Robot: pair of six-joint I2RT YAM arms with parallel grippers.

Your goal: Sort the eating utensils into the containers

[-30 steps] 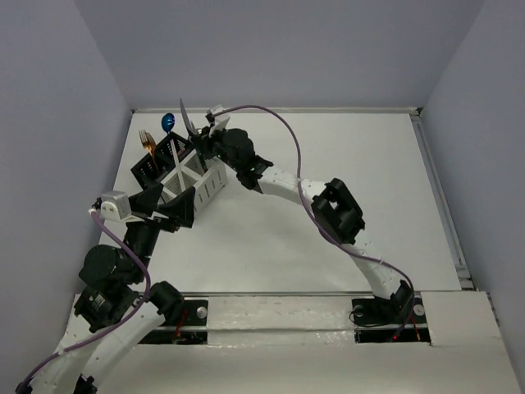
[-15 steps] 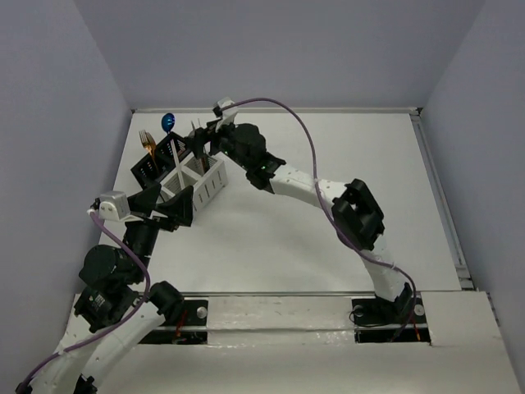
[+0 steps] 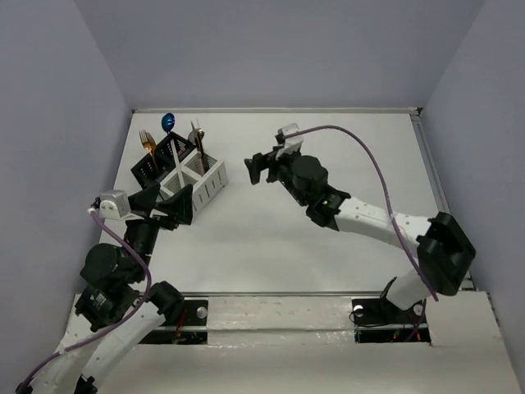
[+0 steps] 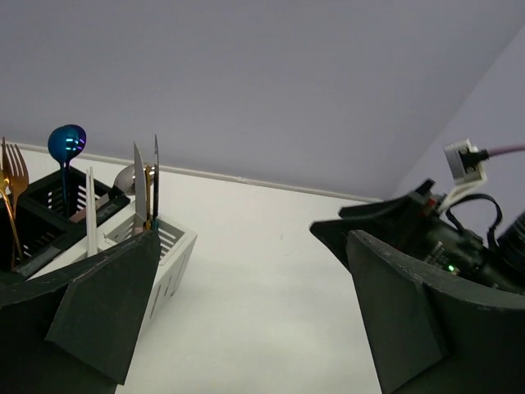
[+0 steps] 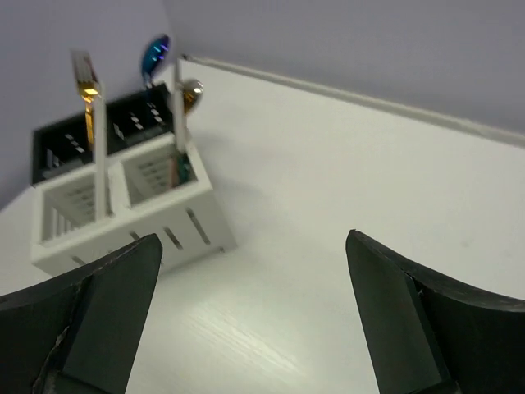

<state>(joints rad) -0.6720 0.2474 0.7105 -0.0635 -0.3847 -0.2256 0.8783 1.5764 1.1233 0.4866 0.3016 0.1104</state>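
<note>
The white container (image 3: 203, 177) and the black container (image 3: 157, 158) stand side by side at the table's far left. Out of them stick a blue spoon (image 3: 168, 123), a gold fork (image 3: 147, 144) and silver-bladed knives (image 3: 197, 136). In the left wrist view, two knives (image 4: 139, 187), a silver spoon (image 4: 125, 176) and a white chopstick (image 4: 90, 212) stand in the white container (image 4: 171, 248). My right gripper (image 3: 256, 168) hangs open and holds nothing, to the right of the containers (image 5: 131, 222). My left gripper (image 3: 168, 199) is open at the white container's near corner.
Grey walls close in the table on the left, back and right. A raised rail (image 3: 435, 185) runs along the right edge. The right arm's purple cable (image 3: 361, 152) arcs over the table's middle.
My right gripper was shut on a utensil above the white container; it has opened, left the utensil standing there, and swung back to the right. The left arm has not moved.
</note>
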